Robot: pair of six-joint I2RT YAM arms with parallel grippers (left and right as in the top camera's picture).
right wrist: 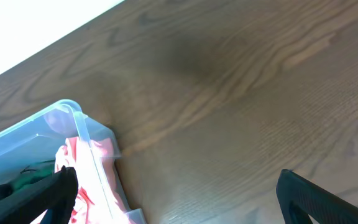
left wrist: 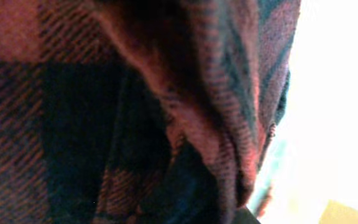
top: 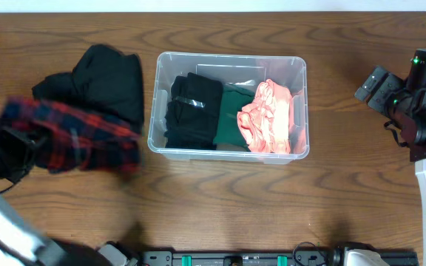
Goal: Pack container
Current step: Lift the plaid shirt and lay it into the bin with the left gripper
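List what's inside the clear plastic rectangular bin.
Three folded items side by side: black garment, dark green garment, salmon-pink garment. A bare strip of the bin floor shows along the far wall; the floor under the clothes is covered.

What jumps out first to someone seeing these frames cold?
The red-and-black plaid garment, motion-blurred on the left of the brown wooden table, is bunched in the left gripper and fills the left wrist view. Next is the clear rectangular plastic container mid-table, holding a black folded garment, a green garment and a pink garment side by side.
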